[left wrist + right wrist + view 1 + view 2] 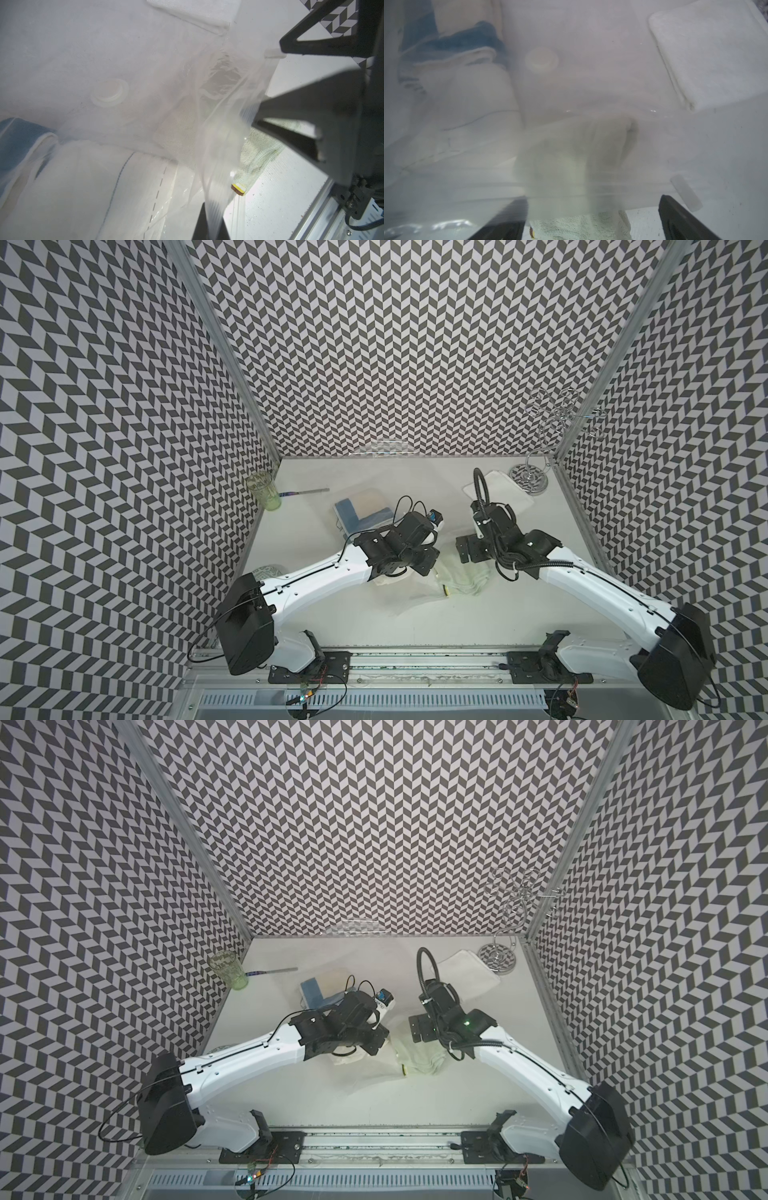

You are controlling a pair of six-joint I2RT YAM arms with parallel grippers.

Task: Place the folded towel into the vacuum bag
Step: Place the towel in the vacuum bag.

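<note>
Arms (pixel 316 580) angled inward: left claw (pixel 214 226) tight on vacuum bag (pixel 145 72), right claw (pixel 591 224) wide astride towel (pixel 465 576).

table (pixel 415 626) front open, vacuum bag (pixel 417 583) centre, glass (pixel 266 493), wire stand (pixel 533 477) behind

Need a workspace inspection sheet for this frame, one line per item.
Surface: white table, small dark specks.
Job's things: bag holds blue towel; green towel partly in its mouth, tagged end outside.
Clutter: glass, metal tool, chrome stand, white towel.
End effectors: left end effector shut on bag edge; right end effector open, astride green towel.
Cables: black hose loops above right wrist; thin cable loops above left wrist.
Surroundings: chevron walls, aluminium frame.
</note>
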